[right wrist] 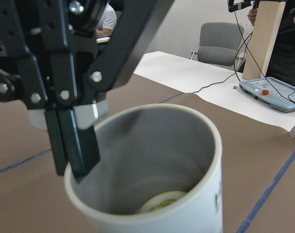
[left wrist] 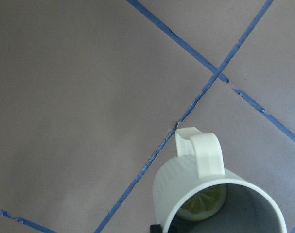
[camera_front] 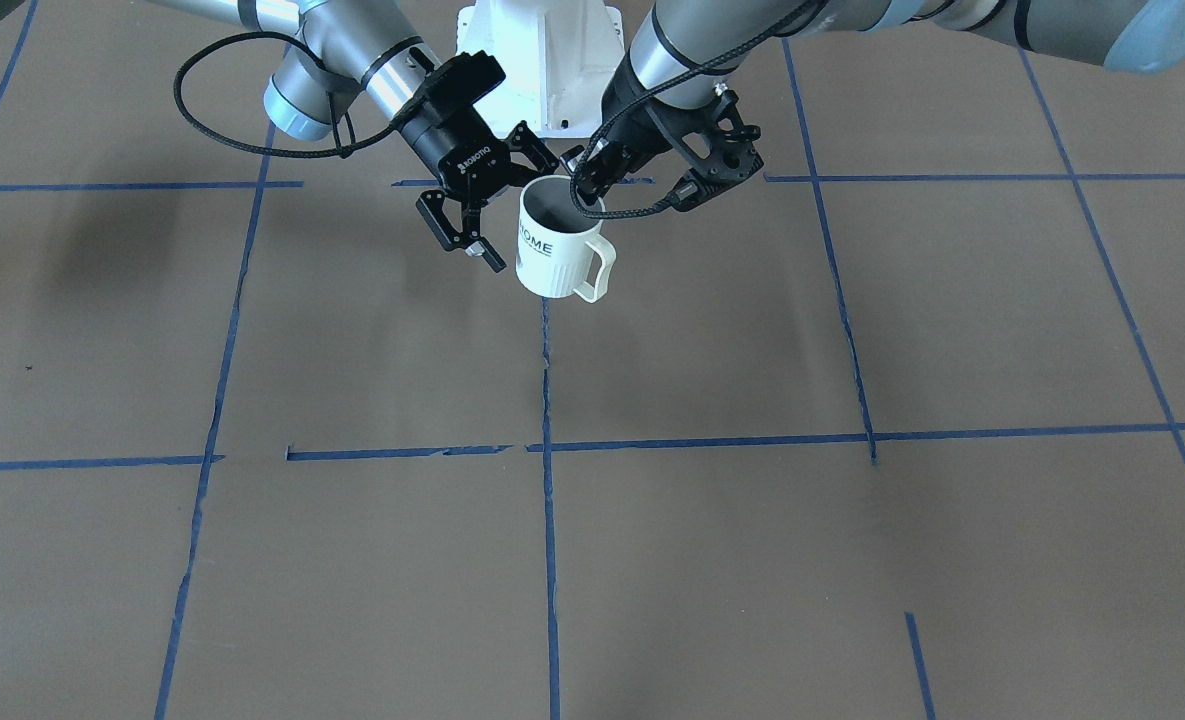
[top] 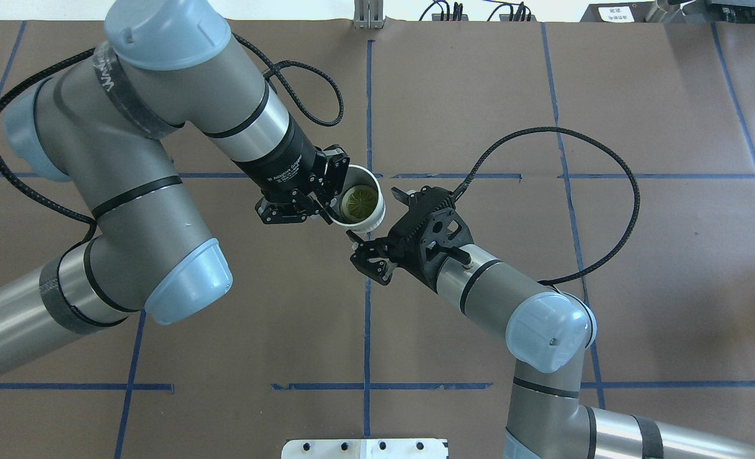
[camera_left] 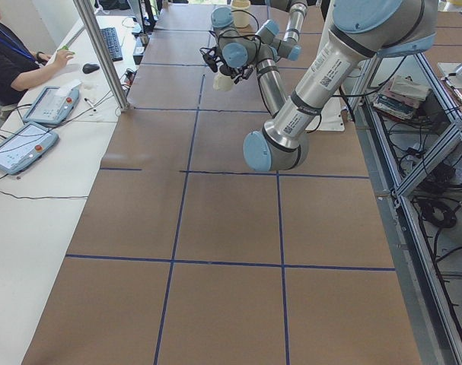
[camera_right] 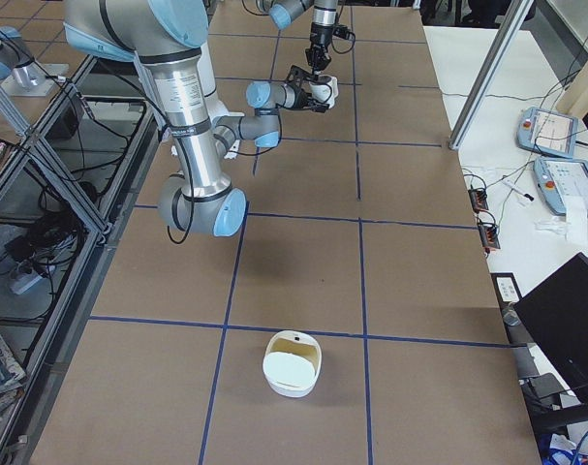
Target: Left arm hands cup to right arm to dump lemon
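Cup hangs in the air just past the bare brown tabletop and its blue tape lines on your side. Its mouth is up, the handle is turned to your right, and part of the dark lettering shows on the ribbed side. Look down into it from over the robot's shoulders and you find a lemon slice lying on the grey bottom. The left hand carries the cup, with its fingers pinched on the rim, one inside and one outside, to one side of the handle. The right hand stands just beside the cup on the other flank, spread wide and gripping nothing. One of its fingers is up near the rim and the other is lower, beside the wall; you cannot tell from these views whether either one touches the cup. Behind the two hands, both arms slope up and out to either side of the white base at the far edge. Well apart from all this, toward the tabletop's end on the robot's right, a white tub sits on the tabletop.
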### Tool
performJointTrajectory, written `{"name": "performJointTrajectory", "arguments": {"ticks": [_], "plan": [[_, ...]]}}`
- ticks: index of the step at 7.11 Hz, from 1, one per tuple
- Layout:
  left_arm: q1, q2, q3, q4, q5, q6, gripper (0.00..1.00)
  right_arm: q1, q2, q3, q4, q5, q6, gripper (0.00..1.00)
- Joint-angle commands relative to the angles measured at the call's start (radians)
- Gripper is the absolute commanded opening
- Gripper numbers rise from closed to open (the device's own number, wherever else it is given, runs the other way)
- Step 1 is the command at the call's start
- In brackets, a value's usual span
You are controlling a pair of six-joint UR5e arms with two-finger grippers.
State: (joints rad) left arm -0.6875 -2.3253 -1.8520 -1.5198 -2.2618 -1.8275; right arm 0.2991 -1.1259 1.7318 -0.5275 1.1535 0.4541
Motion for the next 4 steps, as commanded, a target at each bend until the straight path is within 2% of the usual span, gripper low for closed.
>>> {"name": "performJointTrajectory", "arguments": {"ticks": [1, 4], "plan": [[0.005, -0.012, 0.011, -0.023, 0.001, -0.013, 0.0, 0.0, -0.002, 0.0, 0.0, 0.0, 0.0, 0.99], [0.005, -0.02, 0.031, -0.062, 0.001, -0.018, 0.0, 0.0, -0.002, 0.0, 0.0, 0.0, 0.0, 0.99]]}}
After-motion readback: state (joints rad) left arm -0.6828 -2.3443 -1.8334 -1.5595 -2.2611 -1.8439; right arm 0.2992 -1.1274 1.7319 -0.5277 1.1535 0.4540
